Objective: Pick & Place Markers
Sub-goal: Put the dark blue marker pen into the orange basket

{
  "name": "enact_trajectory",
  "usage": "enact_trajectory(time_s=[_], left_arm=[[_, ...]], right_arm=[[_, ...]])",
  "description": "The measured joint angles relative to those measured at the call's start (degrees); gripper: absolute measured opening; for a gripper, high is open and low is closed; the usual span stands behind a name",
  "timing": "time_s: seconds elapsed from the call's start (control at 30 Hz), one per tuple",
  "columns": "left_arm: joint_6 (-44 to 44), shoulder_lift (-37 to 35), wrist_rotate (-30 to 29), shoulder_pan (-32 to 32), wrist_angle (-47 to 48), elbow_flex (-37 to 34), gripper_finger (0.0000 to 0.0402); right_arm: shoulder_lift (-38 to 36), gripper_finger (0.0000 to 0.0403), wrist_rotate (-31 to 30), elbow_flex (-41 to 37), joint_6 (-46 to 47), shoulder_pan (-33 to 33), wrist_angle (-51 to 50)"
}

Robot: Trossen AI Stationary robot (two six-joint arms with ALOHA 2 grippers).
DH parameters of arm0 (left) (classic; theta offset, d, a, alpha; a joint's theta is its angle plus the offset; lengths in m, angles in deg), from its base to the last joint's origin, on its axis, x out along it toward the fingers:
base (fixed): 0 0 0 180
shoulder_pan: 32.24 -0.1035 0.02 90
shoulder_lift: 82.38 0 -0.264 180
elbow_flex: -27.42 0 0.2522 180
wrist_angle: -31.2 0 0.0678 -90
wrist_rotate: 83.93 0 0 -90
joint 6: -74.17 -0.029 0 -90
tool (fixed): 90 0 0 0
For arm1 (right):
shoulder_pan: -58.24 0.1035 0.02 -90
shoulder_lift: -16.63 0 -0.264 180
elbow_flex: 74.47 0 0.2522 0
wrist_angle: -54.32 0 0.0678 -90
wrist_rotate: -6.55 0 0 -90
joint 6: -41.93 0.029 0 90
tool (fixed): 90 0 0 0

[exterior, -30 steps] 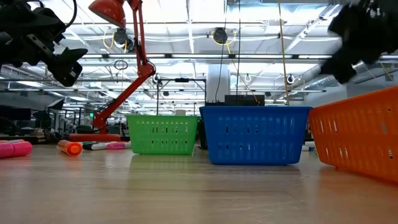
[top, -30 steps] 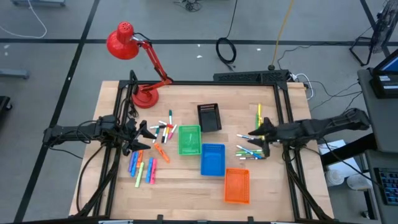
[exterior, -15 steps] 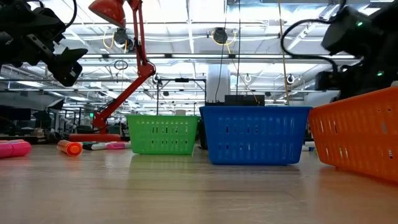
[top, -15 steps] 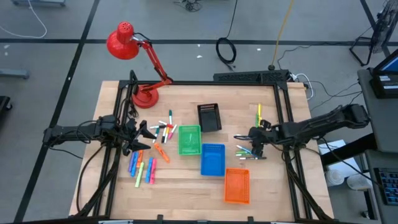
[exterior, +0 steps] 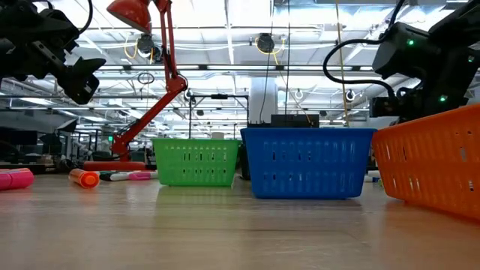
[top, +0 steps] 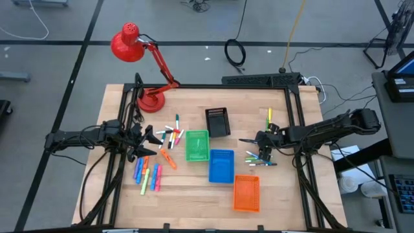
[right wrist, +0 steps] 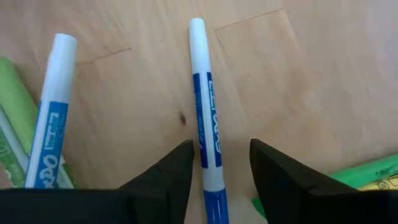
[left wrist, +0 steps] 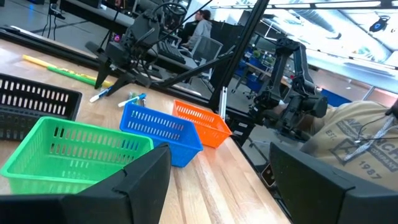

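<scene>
Markers lie in two groups on the wooden table: one at the left (top: pixel 150 173) near my left gripper, one at the right (top: pixel 253 157). My right gripper (top: pixel 264 152) points steeply down over the right group. It is open, its fingers standing on either side of a white marker with a blue band (right wrist: pixel 202 106) that lies flat on the wood. A second white-and-blue marker (right wrist: pixel 53 112) and green ones (right wrist: pixel 15 106) lie beside it. My left gripper (top: pixel 152 137) hovers level and open at the table's left, above the left group.
Green (top: pixel 197 145), blue (top: pixel 220 165), orange (top: pixel 246 193) and black (top: pixel 218 121) baskets stand in the table's middle. A red desk lamp (top: pixel 139 65) stands at the far left corner. Bare wood lies along the near edge. A person (left wrist: pixel 200 25) sits in the room beyond.
My right gripper has come down toward the right group of markers, moving a little toward the table's left and near edges. It has tipped from slanting down to pointing steeply down. The markers have not moved.
</scene>
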Motion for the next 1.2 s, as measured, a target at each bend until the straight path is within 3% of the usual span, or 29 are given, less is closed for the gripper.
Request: enact_trajectory(time_s=[0.33, 0.63, 0.9, 1.2], left_arm=[[-0.04, 0.0, -0.01, 0.0, 0.0, 0.0, 0.0274], [-0.04, 0.0, 0.0, 0.0, 0.0, 0.0, 0.0273], [-0.04, 0.0, 0.0, 0.0, 0.03, 0.0, 0.0274], [-0.01, -0.02, -0.01, 0.0, 0.02, 0.0, 0.0274]], right_arm=[[0.1, 0.0018, 1.29, -0.11, -0.26, 0.04, -0.09], [-0.54, 0.004, 1.23, -0.33, -2.65, 0.12, 4.42], [-6.23, 0.0016, 1.61, -0.42, -3.91, 0.15, 7.66], [-12.69, 0.0023, 12.36, -0.34, -4.97, 2.53, 17.14]])
